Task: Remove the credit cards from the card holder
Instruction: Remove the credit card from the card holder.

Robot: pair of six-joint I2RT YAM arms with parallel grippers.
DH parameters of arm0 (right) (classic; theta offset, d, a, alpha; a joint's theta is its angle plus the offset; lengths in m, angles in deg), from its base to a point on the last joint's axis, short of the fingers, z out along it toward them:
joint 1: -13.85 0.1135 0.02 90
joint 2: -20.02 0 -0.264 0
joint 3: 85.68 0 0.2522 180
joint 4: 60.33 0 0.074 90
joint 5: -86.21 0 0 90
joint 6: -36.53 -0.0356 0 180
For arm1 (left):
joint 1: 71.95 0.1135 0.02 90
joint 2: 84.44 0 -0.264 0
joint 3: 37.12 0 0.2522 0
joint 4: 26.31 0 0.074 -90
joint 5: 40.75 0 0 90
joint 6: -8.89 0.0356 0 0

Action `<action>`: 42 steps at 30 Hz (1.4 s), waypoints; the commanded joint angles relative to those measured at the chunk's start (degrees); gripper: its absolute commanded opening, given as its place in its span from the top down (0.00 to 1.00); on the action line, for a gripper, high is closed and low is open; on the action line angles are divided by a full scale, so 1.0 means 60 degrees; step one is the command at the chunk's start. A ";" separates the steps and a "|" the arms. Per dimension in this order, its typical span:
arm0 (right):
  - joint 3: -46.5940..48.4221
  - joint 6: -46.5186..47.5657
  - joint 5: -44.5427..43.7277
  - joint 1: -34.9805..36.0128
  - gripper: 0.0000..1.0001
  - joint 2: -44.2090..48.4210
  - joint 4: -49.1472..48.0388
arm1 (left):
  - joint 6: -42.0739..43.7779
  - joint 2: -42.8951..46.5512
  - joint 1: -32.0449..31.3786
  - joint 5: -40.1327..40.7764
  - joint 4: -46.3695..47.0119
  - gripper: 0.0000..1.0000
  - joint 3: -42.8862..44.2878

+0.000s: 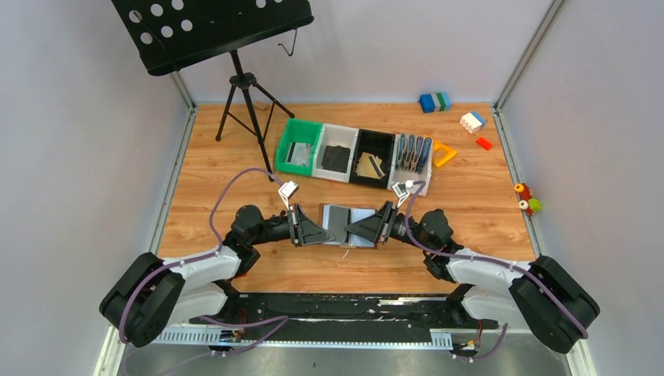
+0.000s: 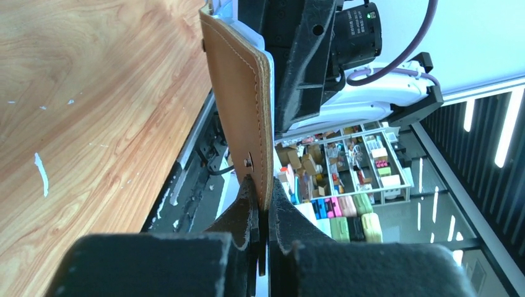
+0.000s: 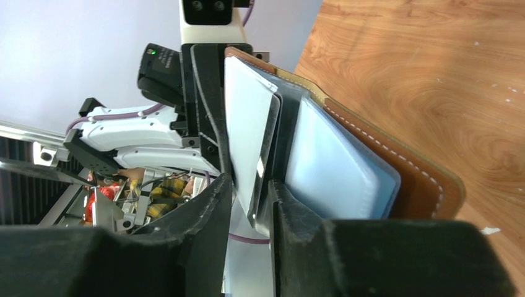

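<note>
The card holder (image 1: 348, 219), a brown leather wallet, hangs open above the table's middle between my two grippers. My left gripper (image 1: 325, 233) is shut on its leather edge; in the left wrist view the holder (image 2: 238, 93) stands upright, pinched in that gripper (image 2: 263, 199). My right gripper (image 1: 366, 229) is at the holder's other side. In the right wrist view, that gripper (image 3: 251, 185) stands slightly open around the lower corner of a silver-grey credit card (image 3: 247, 130), which sticks out of the grey-blue pockets (image 3: 334, 167) inside the leather cover (image 3: 427, 179).
Behind the arms stands a row of bins: green (image 1: 299, 149), white (image 1: 337, 159) and black (image 1: 371, 160), then blue-grey holders (image 1: 413, 153) and an orange piece (image 1: 444, 153). A music stand tripod (image 1: 244, 94) is at the back left. Toy bricks (image 1: 472, 121) lie at the back right.
</note>
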 commanded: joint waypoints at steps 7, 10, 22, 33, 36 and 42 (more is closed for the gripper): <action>0.0836 -0.0255 0.0494 0.0278 1.00 -0.0749 -0.0590 | 0.0379 -0.0021 -0.0644 -0.0628 0.0169 0.99 0.0667; 0.0711 -0.0468 0.0566 0.0276 1.00 -0.0797 -0.0958 | 0.0540 0.0017 -0.0644 -0.0524 -0.0099 0.84 0.0669; 0.0453 -0.0415 0.0694 0.0266 1.00 -0.0249 -0.0602 | 0.1320 0.0421 -0.0454 -0.0224 -0.1312 0.64 0.0855; 0.0711 -0.0674 0.1164 0.0250 0.83 0.0022 -0.0401 | 0.1273 0.0472 -0.0338 -0.0722 -0.0971 0.95 0.0934; 0.0866 -0.0678 0.1272 0.0294 0.79 -0.0167 -0.0460 | 0.1034 0.0389 -0.0347 -0.0844 -0.0643 0.95 0.0992; 0.1071 -0.0842 0.1556 0.0435 0.77 -0.0843 -0.1320 | 0.0691 0.0144 -0.0356 -0.1034 -0.0153 0.94 0.1035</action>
